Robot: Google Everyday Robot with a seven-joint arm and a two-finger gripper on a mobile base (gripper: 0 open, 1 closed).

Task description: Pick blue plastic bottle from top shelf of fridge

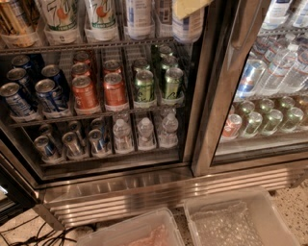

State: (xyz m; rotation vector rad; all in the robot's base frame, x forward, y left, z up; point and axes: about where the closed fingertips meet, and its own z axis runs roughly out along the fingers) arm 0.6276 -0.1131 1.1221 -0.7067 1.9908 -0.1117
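Note:
The fridge (144,192) fills the view, its left section open to me. The top shelf (96,46) runs along the upper edge, and only the lower parts of its drinks show. The blue plastic bottle (139,18) stands there with a pale blue-and-white label, and a similar bottle (188,30) is to its left. Tall white cans with green-orange print (62,17) stand to the left. A pale yellow piece of my gripper (191,6) pokes in at the top edge, in front of the right-hand bottle.
The middle rack holds blue (48,93), orange (85,91) and green cans (144,85). The lower rack holds cans and small water bottles (145,132). The right glass door (226,86) is shut. Two clear plastic bins (240,221) and cables (43,235) lie on the floor.

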